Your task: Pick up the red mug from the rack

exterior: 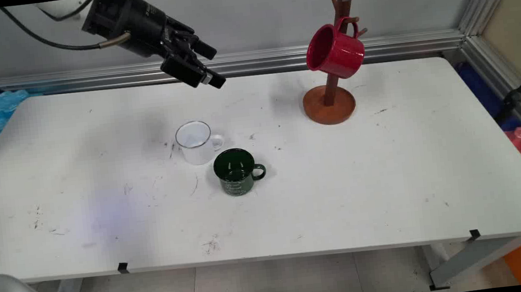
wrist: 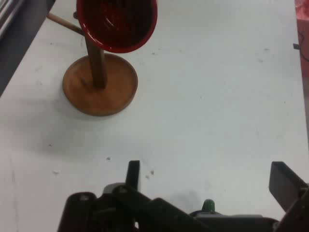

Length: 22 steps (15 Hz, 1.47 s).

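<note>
Main view is showing the black gripper hanging high over the far side of the white table, tilted down toward the right and holding nothing. Hand view is showing its two fingers standing wide apart, one at the left and one at the right of the lower edge, with bare tabletop and a bit of the green mug showing between them.

Nearest below it, though well apart from it, a white enamel mug is standing upright with its handle pointing right. Just beside that, toward the near edge, a dark green mug is standing upright too, its handle also turned right. Both mouths are facing up; the white one is looking empty, and the green one seems to be holding nothing either, though its dark glossy inside is making that hard to judge.

Further right, a brown wooden mug tree is resting on its round base. A red mug is hanging from one of its upper pegs by the handle, which is why it is sitting tipped, mouth facing left and slightly up. Hand view is looking into that red mouth, and nothing is showing inside. The tree's other visible pegs are carrying no mugs.
</note>
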Motion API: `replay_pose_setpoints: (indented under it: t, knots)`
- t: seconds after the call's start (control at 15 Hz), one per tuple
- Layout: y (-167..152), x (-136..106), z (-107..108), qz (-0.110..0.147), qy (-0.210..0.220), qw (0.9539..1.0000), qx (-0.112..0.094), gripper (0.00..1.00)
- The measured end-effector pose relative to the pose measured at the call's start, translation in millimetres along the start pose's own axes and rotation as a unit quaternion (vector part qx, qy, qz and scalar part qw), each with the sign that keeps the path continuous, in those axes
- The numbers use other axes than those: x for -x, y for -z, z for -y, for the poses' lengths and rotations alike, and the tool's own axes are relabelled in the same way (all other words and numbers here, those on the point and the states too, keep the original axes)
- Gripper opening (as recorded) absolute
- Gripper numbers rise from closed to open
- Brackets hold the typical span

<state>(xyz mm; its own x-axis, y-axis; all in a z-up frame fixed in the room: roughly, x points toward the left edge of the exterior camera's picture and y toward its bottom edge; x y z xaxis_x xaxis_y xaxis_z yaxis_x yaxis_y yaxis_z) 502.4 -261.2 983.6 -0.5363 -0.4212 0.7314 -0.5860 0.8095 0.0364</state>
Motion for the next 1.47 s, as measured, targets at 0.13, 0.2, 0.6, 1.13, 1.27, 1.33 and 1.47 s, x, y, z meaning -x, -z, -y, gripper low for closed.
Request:
replay_pose_setpoints:
  t: [0.13, 0.2, 0.6, 1.13, 1.27, 1.33, 1.47]
  knots:
    - [-1.4, -4.9, 1.0, -0.007, 0.007, 0.9999, -0.004, 1.00]
    - [-3.8, -9.3, 2.1, -0.012, 0.011, 0.9999, -0.006, 1.00]
    - [-35.5, -44.0, 9.5, -0.039, 0.026, 0.9989, -0.009, 1.00]
    - [-91.1, -81.1, 12.5, -0.058, 0.056, 0.9967, 0.000, 1.00]
    - [-107.3, -88.8, 12.9, -0.060, 0.067, 0.9960, 0.004, 1.00]
    - [-115.0, -92.1, 13.2, -0.061, 0.072, 0.9956, 0.006, 1.00]
    - [-131.9, -98.6, 13.6, -0.061, 0.083, 0.9946, 0.010, 1.00]
